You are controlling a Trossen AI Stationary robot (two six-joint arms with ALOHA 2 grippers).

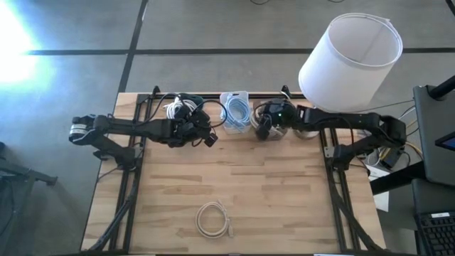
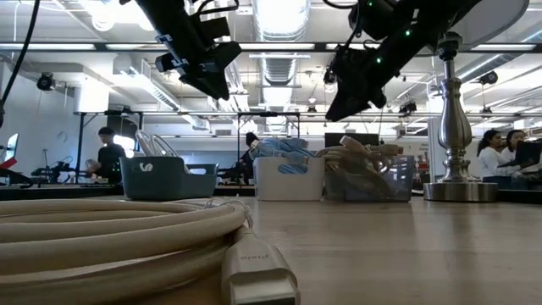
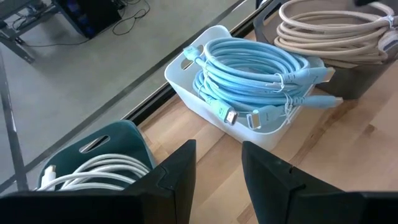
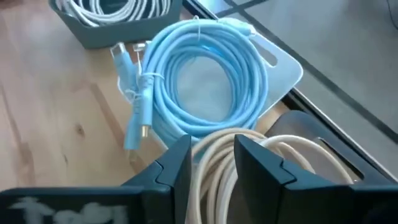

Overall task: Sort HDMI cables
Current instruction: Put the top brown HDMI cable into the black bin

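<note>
While both hands hover empty and narrowly parted, left hand (image 1: 206, 133) by the teal bin (image 3: 118, 146), right hand (image 1: 264, 128) over the beige coils (image 4: 261, 158), one beige HDMI cable (image 1: 213, 219) lies alone on the worktop (image 1: 284, 199).

— What's on the desk (image 1: 284, 192)?
— Three bins in a row along the far edge: teal (image 2: 167, 178), white (image 2: 289, 179), grey (image 2: 373, 182). A lamp (image 2: 458, 127) beside them. One beige coil (image 1: 212, 218) near the front.
</note>
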